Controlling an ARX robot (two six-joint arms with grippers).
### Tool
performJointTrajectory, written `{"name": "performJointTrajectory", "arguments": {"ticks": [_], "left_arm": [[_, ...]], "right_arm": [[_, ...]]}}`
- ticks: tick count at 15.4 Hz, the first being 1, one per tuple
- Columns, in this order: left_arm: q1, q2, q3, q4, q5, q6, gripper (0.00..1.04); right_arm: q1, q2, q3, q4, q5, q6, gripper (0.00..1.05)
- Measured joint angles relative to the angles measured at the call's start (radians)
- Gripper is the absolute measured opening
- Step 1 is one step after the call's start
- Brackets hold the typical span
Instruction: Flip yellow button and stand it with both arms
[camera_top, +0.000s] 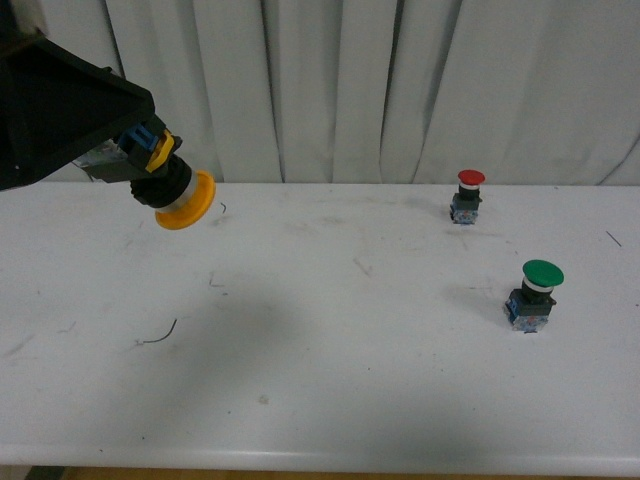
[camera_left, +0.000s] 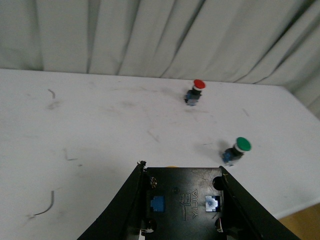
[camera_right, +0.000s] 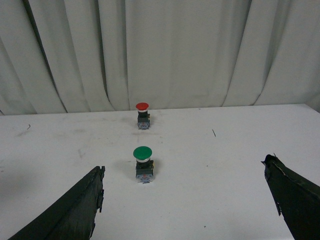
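the left gripper (camera_left: 183, 210) pinches the yellow button (camera_top: 178, 196) by its base, above the table's (camera_top: 320, 400) left side. its long axis tilts, cap down and rightward. the right gripper (camera_right: 183, 167), farther off, hangs spread, empty.

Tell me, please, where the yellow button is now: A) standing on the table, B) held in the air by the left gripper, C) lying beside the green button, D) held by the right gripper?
B: the left gripper clamps the yellow button above the table, cap tilted down; the right gripper is open and empty.
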Motion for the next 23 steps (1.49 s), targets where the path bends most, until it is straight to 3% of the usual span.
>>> {"name": "performJointTrajectory", "arguments": {"ticks": [3,6,12,21,23], "left_arm": [[0.000,-0.005,-0.066,0.148,0.139,-0.179,0.36],[0.008,0.050,-0.089,0.394,0.235,-0.414,0.36],[-0.055,0.227,-0.088,0.642,0.222,-0.664,0.36],[-0.106,0.253,-0.055,0.649,0.189,-0.691,0.36],[-0.100,0.261,-0.045,0.630,0.198,-0.682,0.36]], "right_arm": [[0.000,0.000,0.000,0.000,0.000,0.000,0.98],[0.000,0.000,0.000,0.000,0.000,0.000,0.98],[0.000,0.000,0.000,0.000,0.000,0.000,0.98],[0.000,0.000,0.000,0.000,0.000,0.000,0.98],[-0.152,0.194,-0.004,0.417,-0.312,0.083,0.98]]}}
